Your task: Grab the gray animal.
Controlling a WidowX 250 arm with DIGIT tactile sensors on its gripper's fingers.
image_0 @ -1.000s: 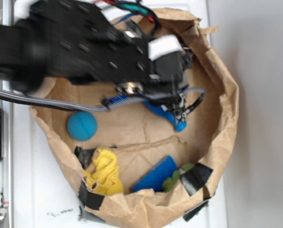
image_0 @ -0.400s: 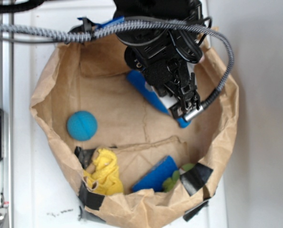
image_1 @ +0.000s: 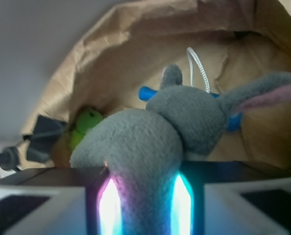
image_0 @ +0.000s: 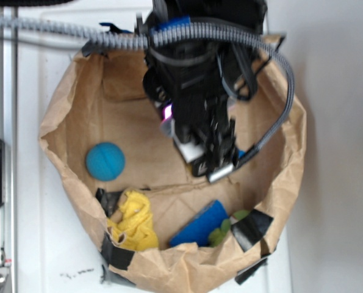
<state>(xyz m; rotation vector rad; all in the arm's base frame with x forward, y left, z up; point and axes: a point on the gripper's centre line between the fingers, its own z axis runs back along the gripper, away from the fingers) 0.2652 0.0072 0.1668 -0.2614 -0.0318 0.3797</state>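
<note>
In the exterior view, left to right: a blue ball (image_0: 105, 161) lies at 9 o'clock inside the brown paper bag (image_0: 291, 152). A yellow plush toy (image_0: 132, 221) rests at 7 o'clock, a flat blue item (image_0: 201, 224) at 6 o'clock, and a green object (image_0: 221, 231) touches its right end. The arm enters from 12 o'clock; the gripper (image_0: 207, 160) hangs near the bag's centre.

In the wrist view, the gray animal (image_1: 174, 132) fills the middle, its pink-lined ear (image_1: 267, 95) pointing to 3 o'clock. The jaws are clamped on its lower body, which bulges between the lit fingers (image_1: 108, 205).

Risk assessment: the hold covers soft plush only. Compression may let the toy slide out during a lift. The ear or the white loop (image_1: 198, 68) could catch on the bag's wall and drag the toy free.
</note>
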